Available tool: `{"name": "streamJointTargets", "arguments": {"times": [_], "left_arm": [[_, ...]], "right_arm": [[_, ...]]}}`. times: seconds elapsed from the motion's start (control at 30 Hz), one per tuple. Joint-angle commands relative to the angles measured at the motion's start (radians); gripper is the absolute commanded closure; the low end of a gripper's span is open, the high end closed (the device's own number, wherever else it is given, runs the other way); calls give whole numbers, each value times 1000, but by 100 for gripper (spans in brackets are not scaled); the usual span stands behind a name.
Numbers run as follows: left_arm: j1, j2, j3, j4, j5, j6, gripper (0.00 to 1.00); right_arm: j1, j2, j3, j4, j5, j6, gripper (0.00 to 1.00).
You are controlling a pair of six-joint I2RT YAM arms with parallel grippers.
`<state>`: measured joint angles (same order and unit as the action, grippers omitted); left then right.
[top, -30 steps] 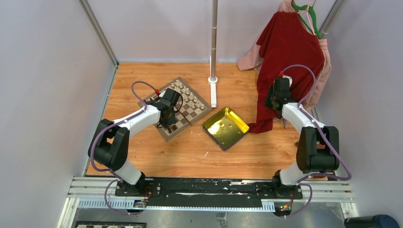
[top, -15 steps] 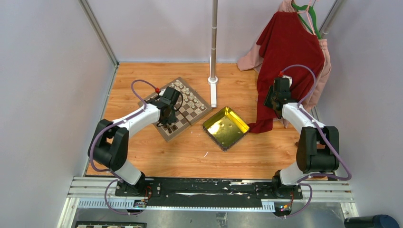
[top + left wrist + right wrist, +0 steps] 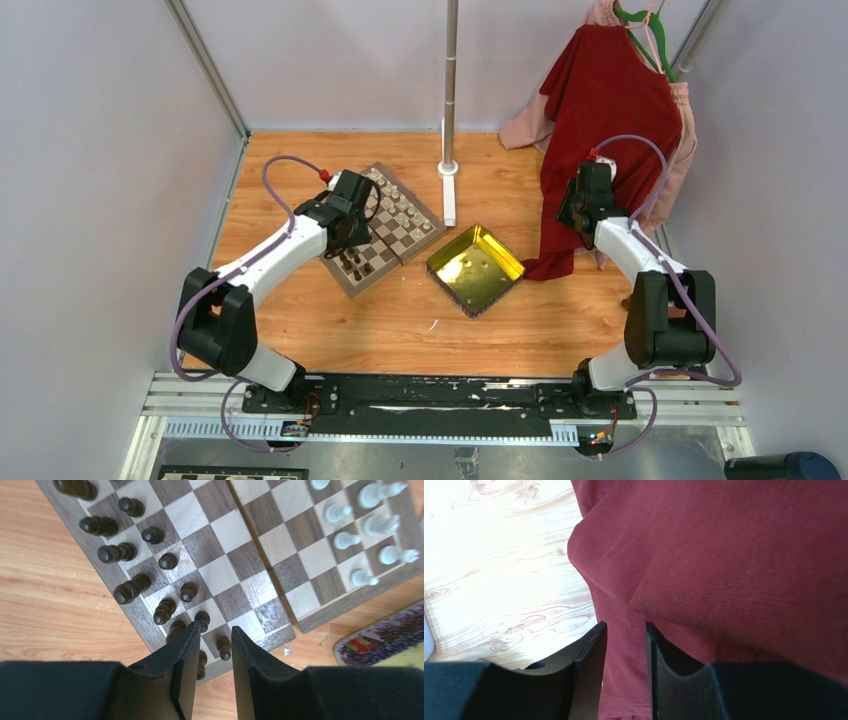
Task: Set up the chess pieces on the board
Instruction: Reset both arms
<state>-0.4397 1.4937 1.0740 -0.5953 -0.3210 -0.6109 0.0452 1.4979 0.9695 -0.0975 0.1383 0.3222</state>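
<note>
Lab test cell: grey partition walls (image 3: 100, 200)

From the left wrist, the board (image 3: 235, 555) runs off the top and right edges, its far rows unseen. A dark piece (image 3: 202, 660) stands half hidden behind a finger (image 3: 185, 655) of the left gripper (image 3: 215, 628); another is cut by the top edge. Only a blurred corner of what seems to be the tray (image 3: 380, 640) shows. From above, the pieces (image 3: 392, 195) are too small to name, and the left arm (image 3: 300, 240) covers the board's left corner. The red shirt (image 3: 734, 565) overflows the right wrist view.
</note>
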Motion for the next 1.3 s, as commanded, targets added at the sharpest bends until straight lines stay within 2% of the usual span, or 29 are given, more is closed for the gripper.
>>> {"name": "streamJointTargets", "arguments": {"times": [0.0, 0.27, 0.63, 0.73, 0.77, 0.8, 0.93, 1.27], "left_arm": [[7, -66, 67, -47, -35, 26, 64], [7, -241, 95, -78, -56, 47, 54], [7, -622, -64, 29, -53, 92, 32], [7, -720, -110, 60, -52, 129, 20], [7, -750, -125, 73, -48, 146, 13], [7, -782, -143, 93, -43, 166, 2], [7, -886, -206, 167, -42, 256, 0], [7, -1075, -412, 384, -143, 502, 0]], "right_arm": [[19, -32, 4, -10, -7, -1, 62], [78, -22, 56, -46, 9, -26, 62], [247, 50, 179, -111, 25, -98, 60], [306, 61, 202, -98, -23, -154, 57], [323, 59, 208, -93, -46, -176, 55], [343, 56, 214, -89, -60, -200, 50], [415, 12, 210, -76, -21, -285, 37], [430, -227, 83, -62, 117, -270, 29]]}}
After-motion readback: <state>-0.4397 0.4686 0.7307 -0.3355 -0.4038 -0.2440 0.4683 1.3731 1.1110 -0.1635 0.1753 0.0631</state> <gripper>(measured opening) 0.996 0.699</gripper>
